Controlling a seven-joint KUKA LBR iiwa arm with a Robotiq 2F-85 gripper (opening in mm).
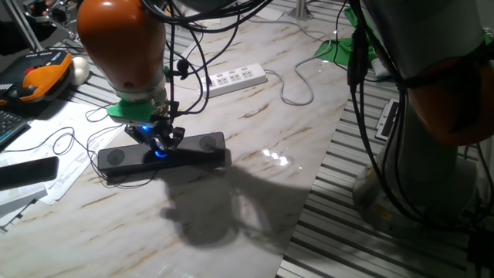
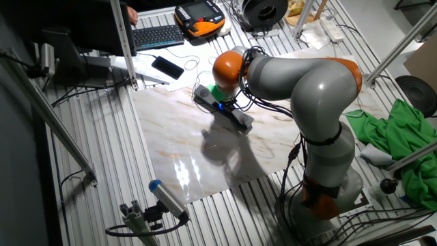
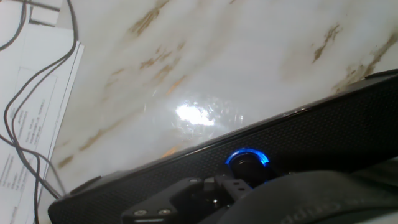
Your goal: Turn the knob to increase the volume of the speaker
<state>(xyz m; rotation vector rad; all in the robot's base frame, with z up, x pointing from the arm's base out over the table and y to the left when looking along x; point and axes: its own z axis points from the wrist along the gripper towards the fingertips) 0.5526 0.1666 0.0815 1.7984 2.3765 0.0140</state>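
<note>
Gripper [image 1: 160, 140] is hanging right over the middle of the speaker [image 1: 197, 151], which is lying on the marble table [image 1: 255, 185] with its blue-ringed knob [image 3: 247, 160] glowing at the centre of the front face. From where I'm standing the fingers are sitting at the knob, but I cannot tell whether they are pinching it or apart. Approach looks finished or nearly so; next the fingers need to be squarely closed on the dial, if they aren't already, then the wrist rotating to raise the volume without dragging the bar sideways
</note>
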